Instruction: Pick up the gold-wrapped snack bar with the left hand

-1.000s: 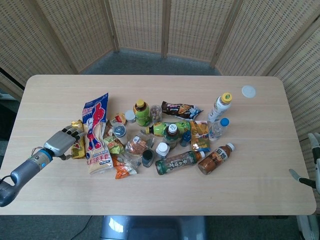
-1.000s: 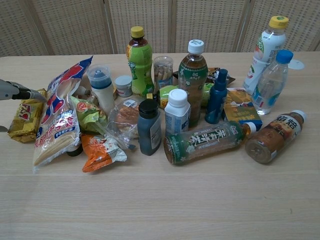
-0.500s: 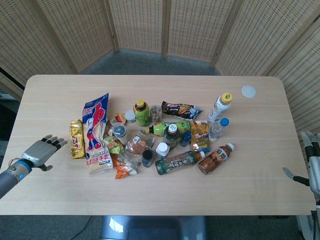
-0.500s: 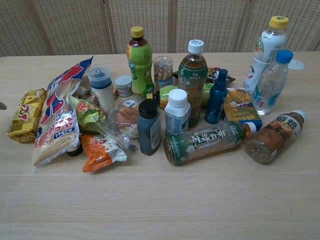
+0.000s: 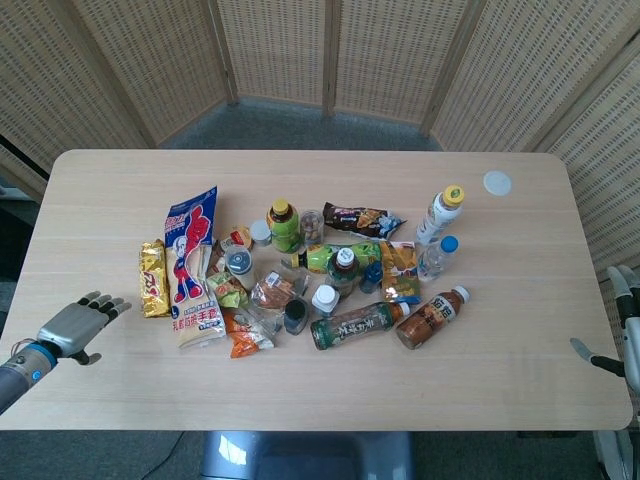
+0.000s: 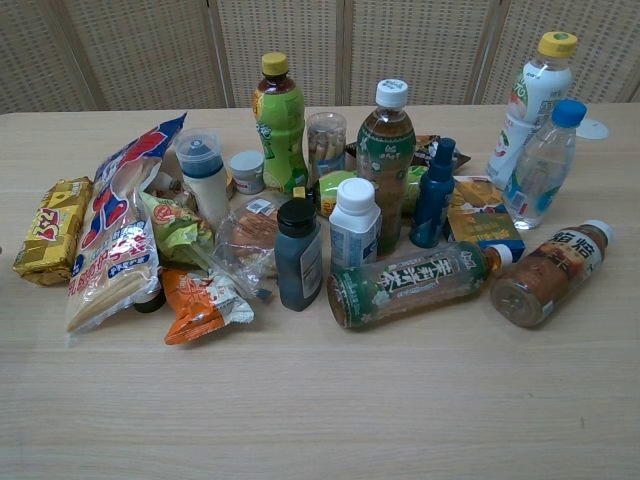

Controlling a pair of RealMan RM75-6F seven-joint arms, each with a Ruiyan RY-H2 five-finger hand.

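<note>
The gold bar (image 5: 152, 277) lies flat near the table's (image 5: 320, 190) left edge, at the left end of the pile, its long side just beside the tall blue-and-red bag (image 5: 193, 262). The left hand (image 5: 74, 325) hovers near the front-left corner, fingers spread and empty, fingertips a little short of the bar. The right hand (image 5: 612, 345) shows only partly at the right edge; its fingers are open.

The likely trouble is the neighbour: fingers coming down on the bar's inner side could catch the bag and drag it. The bar's wrapper is shiny, crinkled foil, slick and thin, so a shallow pinch may slip off. It is a flat oblong on smooth pale wood, offering little to hook under.
</note>
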